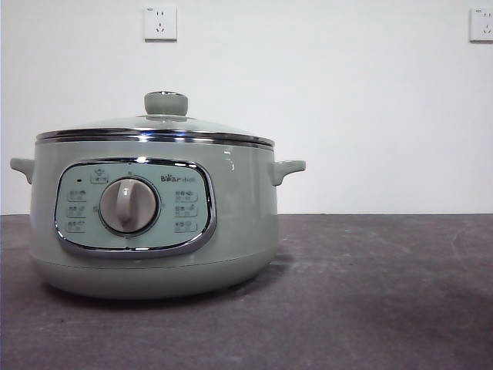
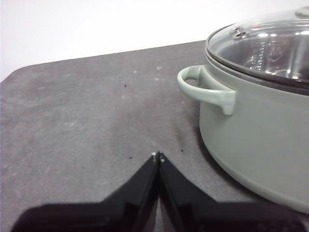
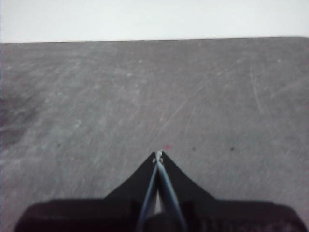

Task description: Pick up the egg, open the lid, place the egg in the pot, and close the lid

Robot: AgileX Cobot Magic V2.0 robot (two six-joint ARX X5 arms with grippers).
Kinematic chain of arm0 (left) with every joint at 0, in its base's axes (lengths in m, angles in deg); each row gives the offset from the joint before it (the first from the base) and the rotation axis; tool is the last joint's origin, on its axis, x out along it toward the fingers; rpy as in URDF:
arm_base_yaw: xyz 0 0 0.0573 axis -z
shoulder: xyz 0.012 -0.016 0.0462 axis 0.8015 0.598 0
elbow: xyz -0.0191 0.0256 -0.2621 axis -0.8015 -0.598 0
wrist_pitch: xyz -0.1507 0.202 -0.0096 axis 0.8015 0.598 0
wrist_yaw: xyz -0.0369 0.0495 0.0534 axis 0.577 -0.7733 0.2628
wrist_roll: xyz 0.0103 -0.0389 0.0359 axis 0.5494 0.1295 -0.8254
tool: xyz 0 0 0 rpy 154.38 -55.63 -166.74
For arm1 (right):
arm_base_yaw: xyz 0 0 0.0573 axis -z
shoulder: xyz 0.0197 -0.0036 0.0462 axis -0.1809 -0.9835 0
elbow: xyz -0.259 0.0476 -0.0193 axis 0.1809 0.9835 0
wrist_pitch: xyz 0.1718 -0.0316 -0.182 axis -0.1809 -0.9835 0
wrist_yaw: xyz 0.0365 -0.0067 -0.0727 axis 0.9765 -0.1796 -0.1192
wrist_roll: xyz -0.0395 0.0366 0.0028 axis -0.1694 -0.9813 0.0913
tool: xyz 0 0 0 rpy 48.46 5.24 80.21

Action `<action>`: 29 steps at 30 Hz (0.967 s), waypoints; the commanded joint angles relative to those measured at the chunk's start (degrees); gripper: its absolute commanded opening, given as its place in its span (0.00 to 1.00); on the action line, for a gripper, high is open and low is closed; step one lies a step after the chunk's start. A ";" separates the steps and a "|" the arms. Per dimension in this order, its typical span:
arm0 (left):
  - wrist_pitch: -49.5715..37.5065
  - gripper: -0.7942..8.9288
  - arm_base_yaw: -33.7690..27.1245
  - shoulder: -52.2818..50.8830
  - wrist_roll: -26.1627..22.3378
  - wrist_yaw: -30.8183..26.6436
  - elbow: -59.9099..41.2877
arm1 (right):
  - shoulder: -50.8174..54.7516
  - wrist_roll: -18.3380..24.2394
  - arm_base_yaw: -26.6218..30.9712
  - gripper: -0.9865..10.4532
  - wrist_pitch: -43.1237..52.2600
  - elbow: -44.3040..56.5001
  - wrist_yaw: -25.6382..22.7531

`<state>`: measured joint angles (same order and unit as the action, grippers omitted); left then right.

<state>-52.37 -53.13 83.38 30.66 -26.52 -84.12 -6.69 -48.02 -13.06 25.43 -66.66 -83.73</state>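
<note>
The sage-green pot [image 1: 154,223] stands on the left half of the table, its dial and panel facing the front camera. The glass lid [image 1: 158,127] with its green knob rests shut on the pot. My left gripper [image 2: 158,155] is shut and empty, hovering over the table a short way from the pot [image 2: 256,135] and its side handle [image 2: 207,89]; the lid [image 2: 265,46] shows there too. My right gripper [image 3: 158,154] is shut and empty above bare tabletop. The egg is out of view in all views.
A dark grey table [image 1: 370,293] stretches to the right of the pot. A white wall with two power sockets [image 1: 160,23] stands behind. Neither arm shows in the front view.
</note>
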 commanded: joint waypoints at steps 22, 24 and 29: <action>-0.37 0.08 -0.17 -0.22 -0.02 -0.07 -0.96 | 1.38 -5.01 -0.04 0.09 1.16 2.16 0.17; -0.39 0.08 -0.17 -0.22 -0.02 -0.04 -0.96 | 1.38 -5.03 -0.04 0.09 1.16 2.16 0.17; -0.39 0.08 -0.17 -0.22 -0.02 -0.04 -0.96 | 1.38 -5.01 -0.04 0.09 1.16 2.16 0.17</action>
<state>-52.39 -53.13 83.38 30.64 -26.52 -84.12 -5.31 -52.32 -13.08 26.31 -65.37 -83.36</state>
